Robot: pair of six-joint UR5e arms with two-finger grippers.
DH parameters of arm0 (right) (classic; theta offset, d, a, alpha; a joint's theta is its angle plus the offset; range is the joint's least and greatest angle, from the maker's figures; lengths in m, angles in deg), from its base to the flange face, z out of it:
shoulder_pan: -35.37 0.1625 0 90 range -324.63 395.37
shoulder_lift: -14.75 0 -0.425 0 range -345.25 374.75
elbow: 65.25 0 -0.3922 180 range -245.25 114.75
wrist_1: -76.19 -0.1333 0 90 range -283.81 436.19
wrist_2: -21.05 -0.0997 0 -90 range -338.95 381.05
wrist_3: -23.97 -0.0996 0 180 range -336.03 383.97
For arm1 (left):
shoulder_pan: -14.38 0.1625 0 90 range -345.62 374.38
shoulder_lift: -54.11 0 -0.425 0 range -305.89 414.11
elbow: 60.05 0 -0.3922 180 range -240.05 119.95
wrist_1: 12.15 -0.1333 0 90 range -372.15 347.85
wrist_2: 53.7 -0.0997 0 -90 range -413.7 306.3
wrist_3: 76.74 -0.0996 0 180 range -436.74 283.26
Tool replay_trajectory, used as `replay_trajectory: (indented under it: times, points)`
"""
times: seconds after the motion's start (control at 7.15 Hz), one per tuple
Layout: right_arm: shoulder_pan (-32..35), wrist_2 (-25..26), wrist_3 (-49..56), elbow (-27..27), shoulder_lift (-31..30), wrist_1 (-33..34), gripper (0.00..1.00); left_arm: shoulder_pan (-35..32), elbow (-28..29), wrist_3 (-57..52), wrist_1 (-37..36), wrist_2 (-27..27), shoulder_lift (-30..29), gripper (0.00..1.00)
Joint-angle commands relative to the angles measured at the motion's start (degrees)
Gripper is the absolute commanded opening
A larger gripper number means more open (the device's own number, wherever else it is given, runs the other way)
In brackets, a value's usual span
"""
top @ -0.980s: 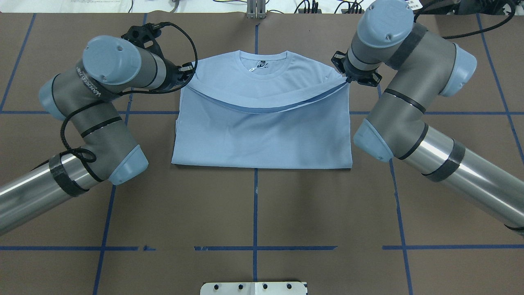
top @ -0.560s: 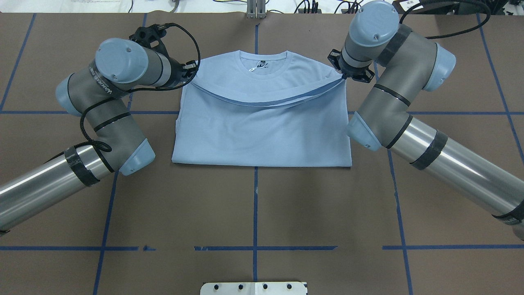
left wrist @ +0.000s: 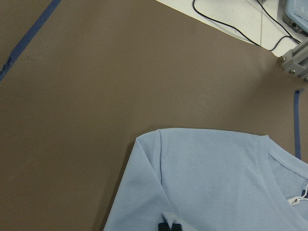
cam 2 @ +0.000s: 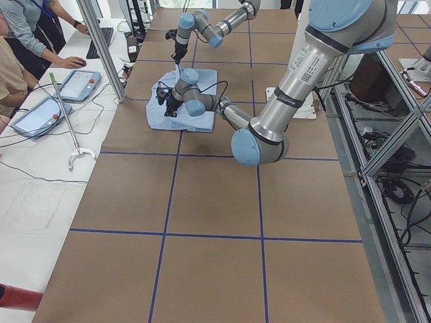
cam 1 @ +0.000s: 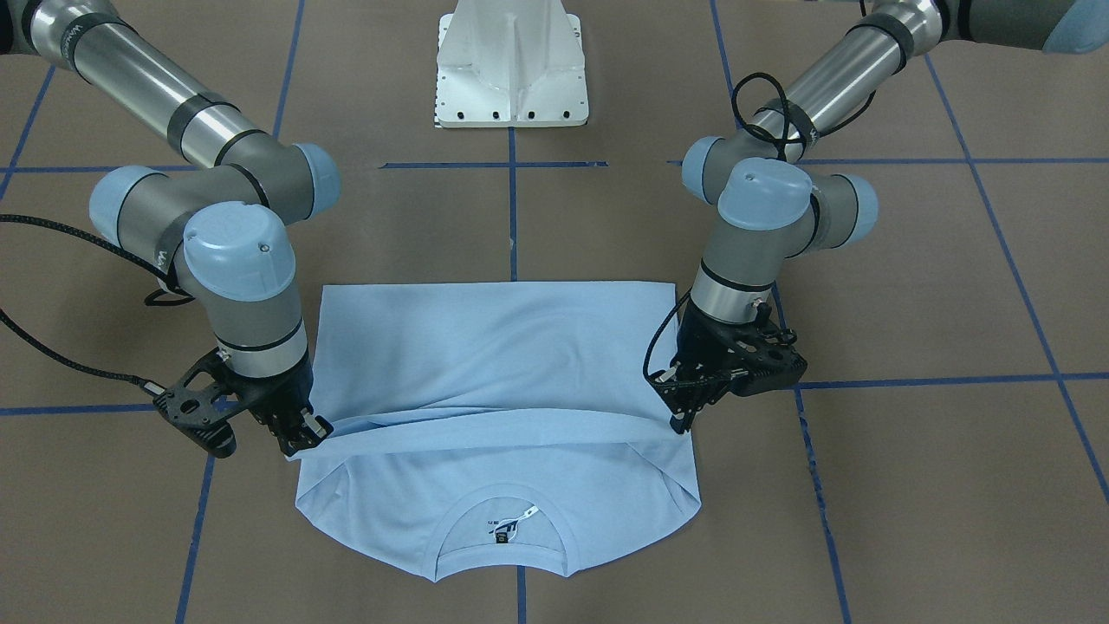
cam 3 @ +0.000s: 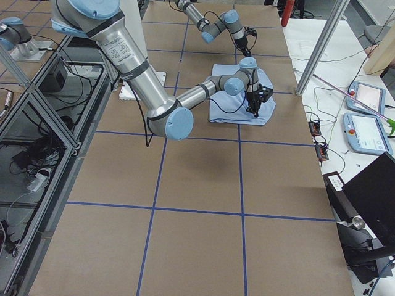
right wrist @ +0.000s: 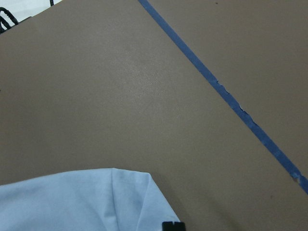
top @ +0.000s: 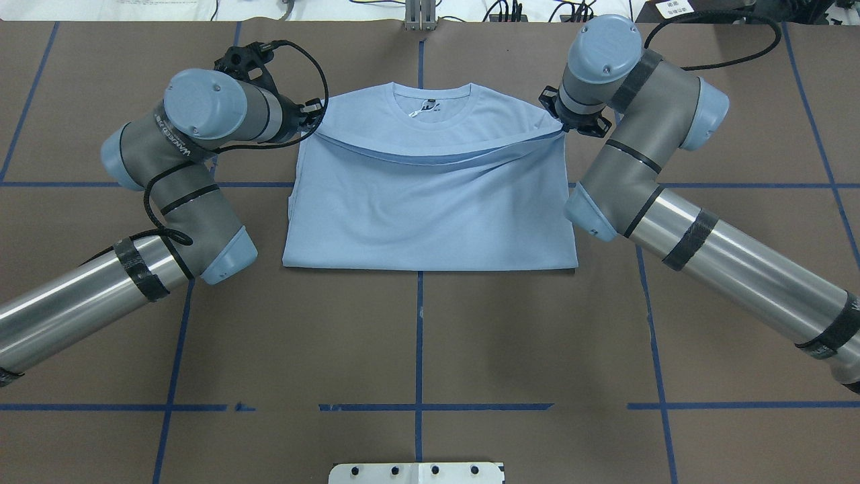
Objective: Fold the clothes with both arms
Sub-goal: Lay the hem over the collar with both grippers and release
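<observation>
The light blue T-shirt (top: 430, 215) lies flat on the brown table, its lower part folded up over the chest. The round collar (top: 433, 101) with dark label and white tag points away from the robot; the chest print is hidden. My left gripper (top: 314, 121) is shut on the left end of the folded-over hem (top: 430, 160). My right gripper (top: 562, 129) is shut on its right end. In the front-facing view the left gripper (cam 1: 680, 423) and the right gripper (cam 1: 305, 440) hold the hem just above the shirt (cam 1: 494, 347). The left wrist view shows the fingertips (left wrist: 168, 226) pinching cloth.
The white pedestal base (top: 416, 472) stands at the near table edge. Blue tape lines (top: 420, 336) cross the brown table cover. In the exterior left view, operators (cam 2: 27, 27) and tablets (cam 2: 79, 84) are at a white side table beyond the far edge.
Both arms have carried the hem a little farther toward the collar. The sagging middle of the hem has shifted toward the collar and flattened, and both elbows have swung inward.
</observation>
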State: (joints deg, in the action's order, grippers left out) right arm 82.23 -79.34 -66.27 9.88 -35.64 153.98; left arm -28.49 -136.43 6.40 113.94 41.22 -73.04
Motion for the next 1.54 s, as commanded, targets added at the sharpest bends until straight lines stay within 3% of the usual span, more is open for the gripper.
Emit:
replay_trajectory:
  times: [0.0,1.4]
  points:
    - [-0.1,0.11,0.06,-1.56,0.2,-0.79,0.0,-0.02,1.49,-2.37,1.08,-1.66,-0.03,0.0]
    - [0.34,0.72,0.23,-3.85,1.52,-2.82,0.0,-1.07,4.39,-3.51,3.2,-1.75,-0.03,0.0]
